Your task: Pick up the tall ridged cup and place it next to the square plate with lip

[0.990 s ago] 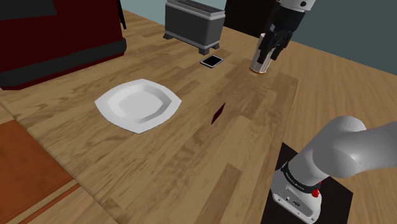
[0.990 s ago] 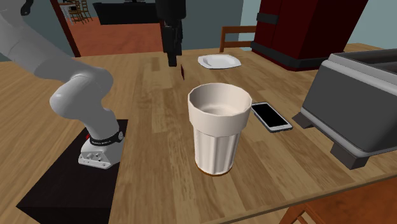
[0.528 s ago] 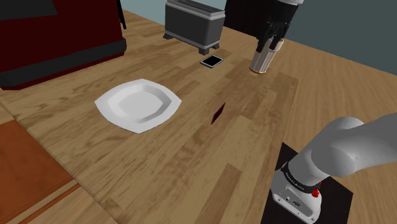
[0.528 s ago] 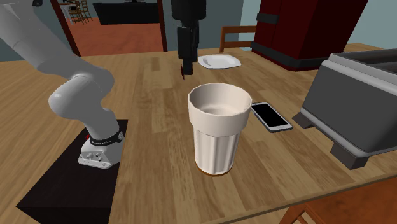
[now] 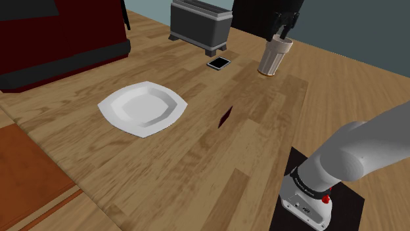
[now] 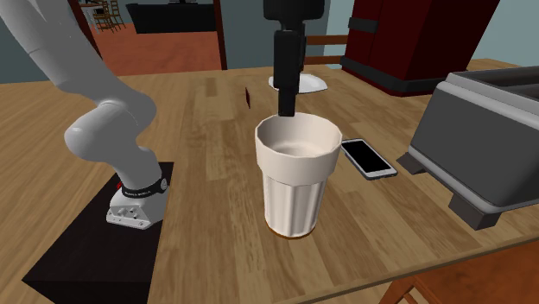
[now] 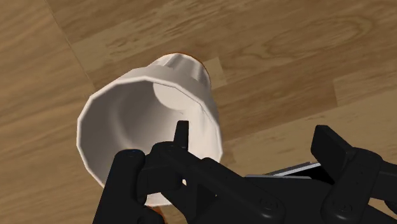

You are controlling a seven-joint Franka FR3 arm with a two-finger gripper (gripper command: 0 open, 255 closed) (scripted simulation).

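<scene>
White and ridged, the tall cup (image 6: 298, 177) stands on the wooden table (image 5: 197, 157) beside a phone (image 6: 369, 157), well apart from the square plate (image 5: 141, 108); your gripper (image 6: 286, 105) hovers at its rim, fingers spread, so you're mid-approach: descend, straddle the wall, close.

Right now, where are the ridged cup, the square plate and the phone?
ridged cup (image 6: 298, 190), second exterior view, on its ribbed side wall.
square plate (image 5: 142, 108), shoulder view, on its bare centre.
phone (image 6: 369, 158), second exterior view, on its dark screen.
</scene>
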